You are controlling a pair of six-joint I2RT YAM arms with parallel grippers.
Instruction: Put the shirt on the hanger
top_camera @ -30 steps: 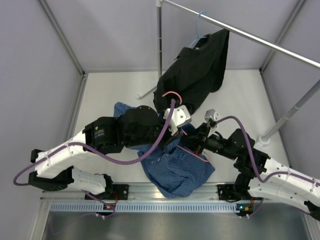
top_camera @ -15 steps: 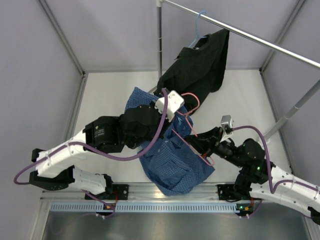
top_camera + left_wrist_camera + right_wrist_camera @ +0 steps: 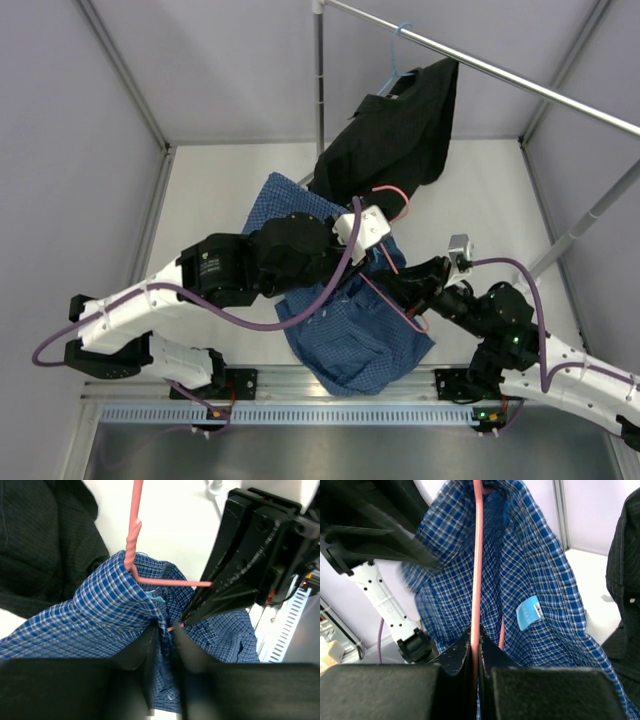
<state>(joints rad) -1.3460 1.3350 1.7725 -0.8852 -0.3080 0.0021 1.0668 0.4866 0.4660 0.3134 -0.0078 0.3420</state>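
The blue checked shirt [image 3: 360,325] hangs bunched between the two arms above the table; it also shows in the left wrist view [image 3: 100,610] and the right wrist view [image 3: 535,565]. The pink hanger [image 3: 392,196] runs through its collar, hook up; its twisted neck shows in the left wrist view [image 3: 132,535]. My left gripper [image 3: 165,630] is opening at a fold of the shirt by the collar. My right gripper [image 3: 476,642] is shut on a pink hanger bar [image 3: 477,555] inside the shirt.
A black shirt [image 3: 395,140] hangs on a light blue hanger [image 3: 398,55] from the metal rail [image 3: 520,80] at the back right. The rail's upright pole [image 3: 319,90] stands behind the arms. Grey walls enclose the white table [image 3: 210,200].
The left gripper has begun to open. The right gripper has moved slightly right with the hanger bar.
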